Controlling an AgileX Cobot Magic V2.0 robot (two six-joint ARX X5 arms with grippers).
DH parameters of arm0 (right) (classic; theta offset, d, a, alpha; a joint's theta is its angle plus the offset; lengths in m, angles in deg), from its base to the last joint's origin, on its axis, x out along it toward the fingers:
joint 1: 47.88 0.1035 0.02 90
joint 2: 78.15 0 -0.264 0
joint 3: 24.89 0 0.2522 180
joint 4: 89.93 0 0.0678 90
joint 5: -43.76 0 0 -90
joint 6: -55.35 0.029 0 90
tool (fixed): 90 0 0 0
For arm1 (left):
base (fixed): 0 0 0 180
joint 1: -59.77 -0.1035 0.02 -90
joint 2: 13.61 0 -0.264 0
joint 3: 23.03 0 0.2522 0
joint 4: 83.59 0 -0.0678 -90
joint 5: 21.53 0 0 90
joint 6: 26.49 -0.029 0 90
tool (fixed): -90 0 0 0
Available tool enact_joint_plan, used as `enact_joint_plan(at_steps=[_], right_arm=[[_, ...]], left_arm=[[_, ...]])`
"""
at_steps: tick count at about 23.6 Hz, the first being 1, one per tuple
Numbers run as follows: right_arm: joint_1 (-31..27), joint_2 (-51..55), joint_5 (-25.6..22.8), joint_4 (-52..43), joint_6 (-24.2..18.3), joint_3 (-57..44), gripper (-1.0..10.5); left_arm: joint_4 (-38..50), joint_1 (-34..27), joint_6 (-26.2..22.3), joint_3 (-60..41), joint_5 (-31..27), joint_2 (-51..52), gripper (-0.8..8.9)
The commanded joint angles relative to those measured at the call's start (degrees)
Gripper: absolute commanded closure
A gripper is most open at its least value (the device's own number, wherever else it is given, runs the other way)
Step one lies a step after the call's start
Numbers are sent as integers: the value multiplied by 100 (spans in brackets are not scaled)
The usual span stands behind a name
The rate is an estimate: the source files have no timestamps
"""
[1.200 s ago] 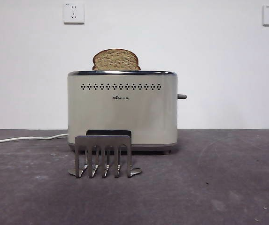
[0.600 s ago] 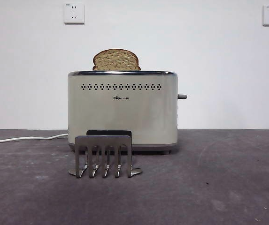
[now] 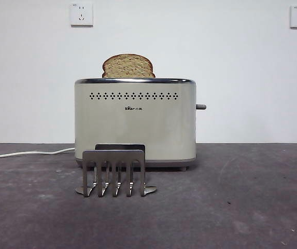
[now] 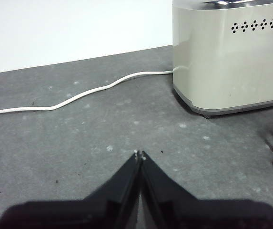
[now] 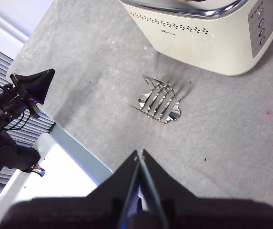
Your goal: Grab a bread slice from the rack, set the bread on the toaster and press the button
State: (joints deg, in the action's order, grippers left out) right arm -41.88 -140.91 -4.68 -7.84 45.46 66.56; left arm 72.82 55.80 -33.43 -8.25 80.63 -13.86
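The slice of bread [image 3: 128,66] stands in the toaster's [image 3: 135,122] slot, its rounded top showing above the chrome rim. The grey rack [image 3: 115,173] stands empty in front of the toaster; it also shows in the right wrist view [image 5: 159,98]. The dark button [image 3: 200,107] sticks out from the toaster's right side, high up. My left gripper [image 4: 139,154] is shut and empty, low over the table beside the toaster [image 4: 231,52]. My right gripper [image 5: 139,153] is shut and empty, high above the table in front of the rack. Neither arm shows in the front view.
A white power cord [image 3: 29,153] runs left from the toaster across the dark grey table [image 3: 231,207]; it also shows in the left wrist view [image 4: 74,94]. Two white wall sockets [image 3: 81,14] sit on the wall behind. The table's edge and black equipment [image 5: 17,95] show in the right wrist view.
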Motion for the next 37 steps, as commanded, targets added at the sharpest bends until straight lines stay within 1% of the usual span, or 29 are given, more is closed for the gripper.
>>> enact_joint_plan(at_steps=[1, 5, 6, 7, 8, 11, 12, 14, 17, 18, 20, 24, 26, 30, 34, 37], right_arm=[[7, 9, 7, -13, -50, -46, 946], [-13, 15, -17, -44, -81, -46, 946], [-83, 116, -55, -109, -236, -48, 946], [-144, 243, -197, -153, -278, -48, 946], [-212, 472, -461, -341, -118, -68, 946], [-321, 1215, -1126, -1338, 619, -319, 946], [-363, 1532, -1414, -1683, 765, -527, 946], [-437, 2107, -1897, -2223, 804, -1088, 946], [-507, 2977, -2358, -3501, 1029, -2430, 946], [-527, 3255, -2409, -3976, 1049, -2931, 946], [-549, 3582, -2404, -4551, 1051, -3554, 946], [-562, 4181, -2413, -5462, 1049, -4719, 946], [-562, 4444, -2483, -5748, 1049, -5195, 946], [-562, 4955, -3064, -5974, 1104, -5991, 946], [-560, 5429, -3576, -6022, 1329, -6636, 946], [-555, 5772, -3729, -6043, 1530, -7084, 946]], left_arm=[[-7, -15, 42, -79, -11, 13, 816], [-7, -15, 42, -79, -11, 13, 816], [-7, -15, 42, -79, -11, 13, 816], [-7, -15, 42, -79, -11, 13, 816], [-7, -15, 42, -79, -11, 13, 816], [-7, -15, 42, -79, -11, 13, 816], [-7, -15, 42, -79, -11, 13, 816], [-7, -15, 42, -79, -11, 13, 816], [-7, -15, 42, -79, -11, 13, 816], [-7, -15, 42, -79, -11, 13, 816], [-7, -15, 42, -79, -11, 13, 816], [-7, -15, 42, -79, -11, 13, 816], [-7, -15, 42, -79, -11, 13, 816], [-7, -15, 42, -79, -11, 13, 816], [-7, -15, 42, -79, -11, 13, 816], [-7, -15, 42, -79, -11, 13, 816]])
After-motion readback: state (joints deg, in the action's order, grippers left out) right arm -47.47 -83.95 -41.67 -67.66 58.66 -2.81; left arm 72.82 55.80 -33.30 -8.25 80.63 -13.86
